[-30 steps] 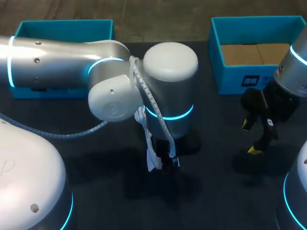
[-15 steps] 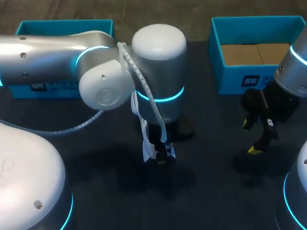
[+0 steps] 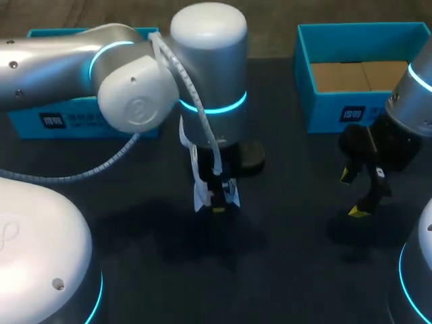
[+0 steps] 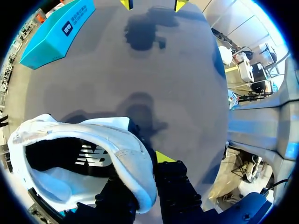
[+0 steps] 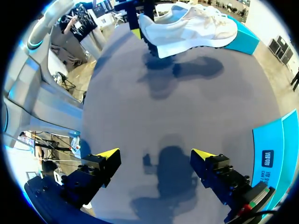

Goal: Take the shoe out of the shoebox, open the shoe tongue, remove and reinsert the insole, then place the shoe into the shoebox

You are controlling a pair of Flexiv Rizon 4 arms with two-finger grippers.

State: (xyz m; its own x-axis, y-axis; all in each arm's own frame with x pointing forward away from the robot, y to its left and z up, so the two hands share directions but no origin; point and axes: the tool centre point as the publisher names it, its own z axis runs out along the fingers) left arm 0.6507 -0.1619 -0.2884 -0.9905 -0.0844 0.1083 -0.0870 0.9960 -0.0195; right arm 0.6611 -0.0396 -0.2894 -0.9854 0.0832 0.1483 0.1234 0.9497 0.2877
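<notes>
The left arm [image 3: 135, 74] has swung back toward the table's far edge and slightly leftward; the white shoe [image 3: 200, 196], clamped in the left gripper [image 3: 217, 204], has travelled with it. The blue box [image 3: 67, 121] behind the arm now shows more of its labelled front.

We are looking down on a dark, matte table [image 3: 297, 270] that is spreading from the near edge to the far one. Soft shadows [image 3: 196, 236] are falling across its middle and nearer on its right side.
</notes>
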